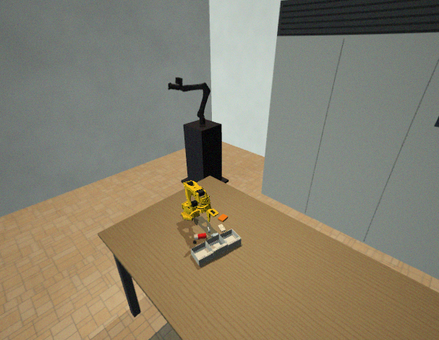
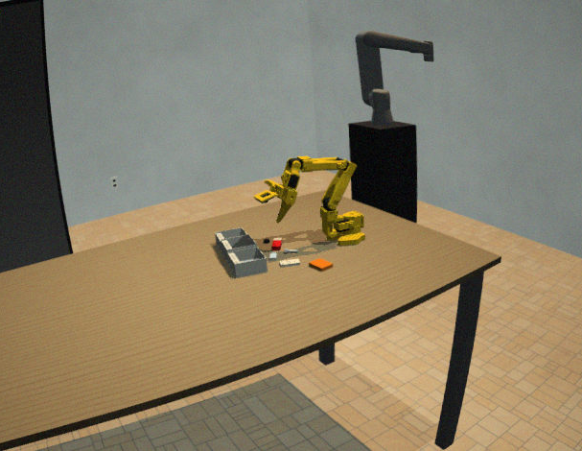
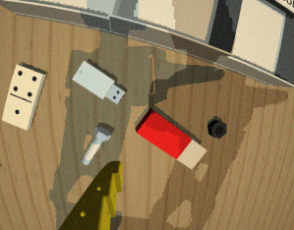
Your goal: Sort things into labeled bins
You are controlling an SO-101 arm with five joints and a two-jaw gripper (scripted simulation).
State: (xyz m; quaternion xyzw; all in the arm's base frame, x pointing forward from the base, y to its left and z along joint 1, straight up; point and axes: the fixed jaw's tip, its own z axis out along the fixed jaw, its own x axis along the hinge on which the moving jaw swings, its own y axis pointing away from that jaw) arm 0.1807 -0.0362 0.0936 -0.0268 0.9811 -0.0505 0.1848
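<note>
Your gripper [image 2: 273, 203] hangs above the table [image 2: 135, 310] with its jaws spread wide and nothing between them; in the wrist view only one yellow finger [image 3: 86, 224] shows, rising from 6 o'clock toward the middle. Just past its tip, at about 12 o'clock from it, lies the small grey bolt [image 3: 97, 143], and beyond that the grey USB stick [image 3: 98, 83]. At 3 o'clock from the bolt you have the red eraser [image 3: 170, 138] with its pale end pointing toward 4 o'clock, and a little further on, apart from it, the black nut [image 3: 217, 127]. At 9 o'clock, near the left edge, the white domino [image 3: 24, 95] lies flat with its dots up. Across the top of the wrist view runs the row of grey bins [image 3: 125, 17], and you can read only part of the label on the right-hand one, "OLT". In the exterior view an orange block [image 2: 320, 264] lies beside the domino on the side away from the bins, and all the things lie on the table between the bins and the arm's base [image 2: 354, 237].
</note>
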